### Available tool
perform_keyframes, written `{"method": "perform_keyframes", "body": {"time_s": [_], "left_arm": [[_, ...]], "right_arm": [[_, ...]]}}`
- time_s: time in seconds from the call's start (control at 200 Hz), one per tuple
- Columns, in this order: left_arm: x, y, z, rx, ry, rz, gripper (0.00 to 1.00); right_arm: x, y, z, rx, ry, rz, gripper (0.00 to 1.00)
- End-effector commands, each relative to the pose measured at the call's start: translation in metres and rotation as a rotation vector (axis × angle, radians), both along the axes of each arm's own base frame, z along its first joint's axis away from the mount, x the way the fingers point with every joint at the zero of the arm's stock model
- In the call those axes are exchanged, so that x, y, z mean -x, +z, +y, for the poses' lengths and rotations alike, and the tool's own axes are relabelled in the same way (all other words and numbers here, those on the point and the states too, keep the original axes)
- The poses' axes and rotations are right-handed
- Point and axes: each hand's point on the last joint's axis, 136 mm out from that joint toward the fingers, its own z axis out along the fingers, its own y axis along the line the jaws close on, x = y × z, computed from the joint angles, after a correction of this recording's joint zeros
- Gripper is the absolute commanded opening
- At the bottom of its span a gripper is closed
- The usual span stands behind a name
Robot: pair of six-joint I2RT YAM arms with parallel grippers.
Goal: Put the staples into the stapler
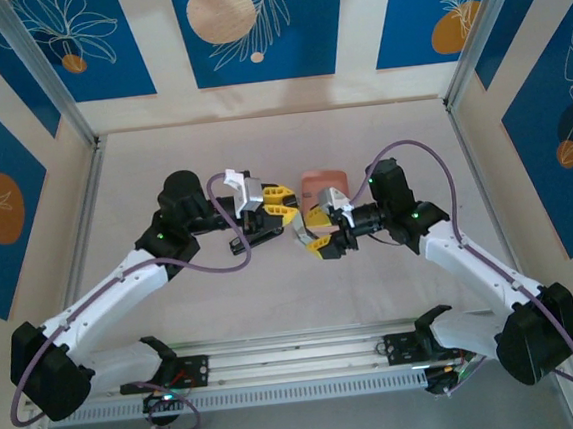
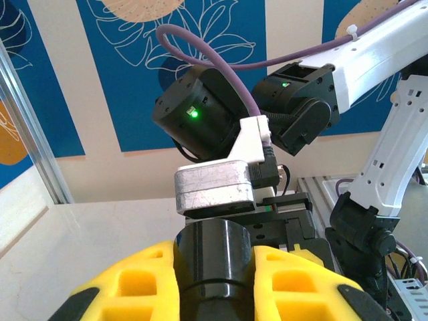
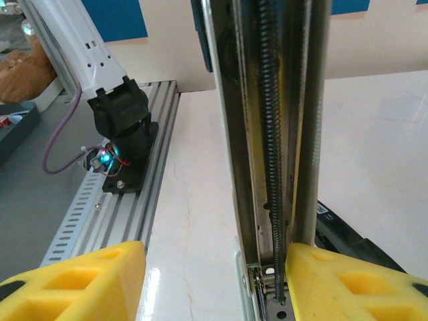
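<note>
- Top external: left gripper [image 1: 282, 203] is clamped tight on the stapler [image 1: 253, 237], mid-table.
- Right gripper [image 1: 316, 237] has its fingers apart, gripping nothing, astride the stapler's bared spring channel [image 3: 271, 147].
- Pink tray [image 1: 324, 181] sits just behind.

A pink tray [image 1: 326, 181] is lying near the middle of the pale bench [image 1: 260, 141], a little toward its right edge. Walls [image 1: 250, 27] with blue panels, white leaf drawings and orange circles are standing around the far and side edges. A slotted metal rail [image 1: 299, 359] is running along the near edge. Metal posts [image 1: 45, 75] are rising at the far corners.
</note>
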Motion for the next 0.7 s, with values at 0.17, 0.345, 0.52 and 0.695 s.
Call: {"method": "perform_keyframes", "body": {"time_s": [0.17,0.345,0.52,0.695], "left_arm": [[0.010,0.028,0.001,0.064,-0.039,-0.114,0.03],[0.009,0.023,0.000,0.054,-0.038,-0.112,0.03],[0.011,0.019,0.000,0.049,-0.053,-0.111,0.03],[0.016,0.020,0.000,0.059,-0.081,-0.106,0.03]], "right_arm": [[-0.007,0.008,-0.022,-0.029,-0.114,-0.003,0.60],[-0.013,-0.001,-0.025,-0.037,-0.157,0.006,0.62],[-0.014,-0.004,-0.017,-0.033,-0.142,0.004,0.64],[-0.015,-0.006,-0.009,-0.034,-0.117,-0.002,0.64]]}}
